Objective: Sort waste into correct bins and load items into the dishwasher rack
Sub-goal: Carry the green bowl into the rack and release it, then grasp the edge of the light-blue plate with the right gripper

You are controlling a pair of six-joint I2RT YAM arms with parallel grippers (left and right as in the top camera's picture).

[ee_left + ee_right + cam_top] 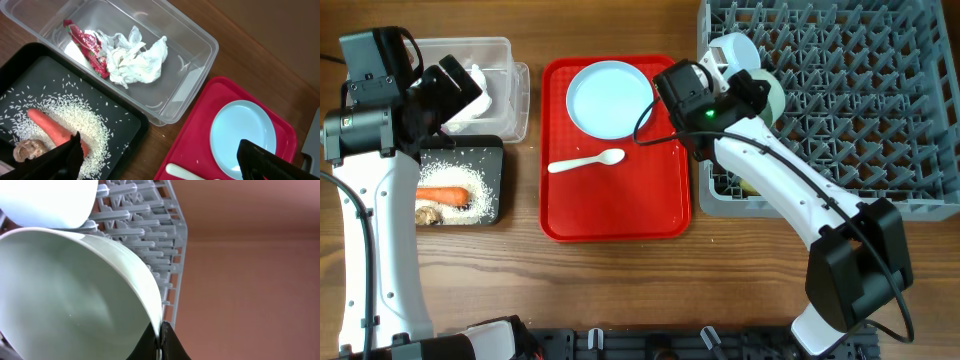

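Note:
My right gripper (752, 92) is shut on the rim of the pale green bowl (775, 97), holding it tilted at the left edge of the grey dishwasher rack (860, 110). The right wrist view shows its fingers (160, 341) pinching the green bowl (65, 295), with the pale blue bowl (45, 200) just beyond, in the rack (145, 225). My left gripper (460, 88) is open and empty above the bins (160, 167). The clear tub (195, 75) holds the napkin (137, 60) and red wrapper (87, 45). The black tray (120, 120) holds rice (95, 127), the carrot (52, 129) and the brown lump (27, 150).
The flat red tray (620, 205) lies in the middle with the pale blue plate (610, 97) and the white spoon (585, 162) on it. A yellowish item (748, 184) sits in the rack's near left corner, mostly hidden under my right arm.

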